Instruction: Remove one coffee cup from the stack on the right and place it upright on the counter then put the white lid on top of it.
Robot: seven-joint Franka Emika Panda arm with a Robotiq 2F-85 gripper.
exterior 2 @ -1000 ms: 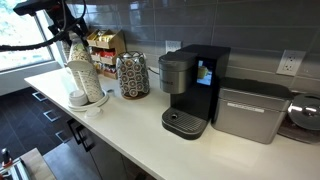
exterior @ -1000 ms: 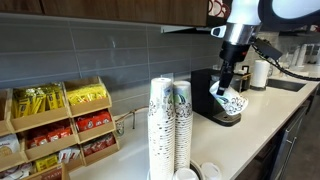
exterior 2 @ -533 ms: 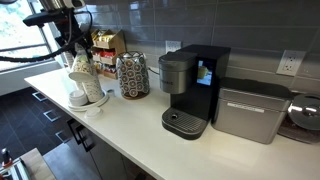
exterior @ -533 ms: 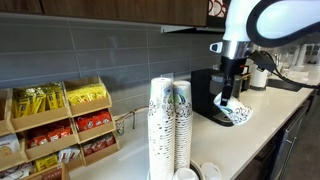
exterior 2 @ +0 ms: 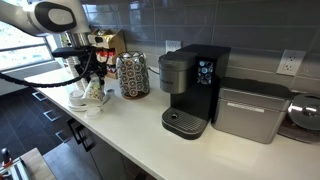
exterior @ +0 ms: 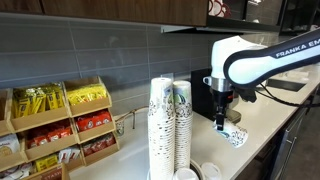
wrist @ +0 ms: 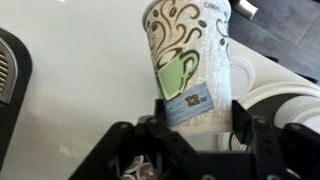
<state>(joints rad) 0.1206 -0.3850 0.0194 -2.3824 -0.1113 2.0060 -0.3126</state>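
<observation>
The stack [exterior: 182, 125] stands near an end corner of the desk [exterior: 270, 118]. Right of it, the end effector [exterior: 222, 124] pinches the coffee cup [exterior: 236, 136] across its wall, tilted, low over the desk. Expect a light, thin, crushable cup: hold lightly, mid-wall.

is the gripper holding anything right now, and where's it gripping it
Yes. The gripper holds the coffee cup, pinching its side wall between the two fingers, apparently near the narrower end. The cup is tilted, not upright.

Black coffee machine [exterior 2: 192, 90], pod carousel [exterior 2: 132, 75], wooden snack rack [exterior: 60, 125]
</observation>
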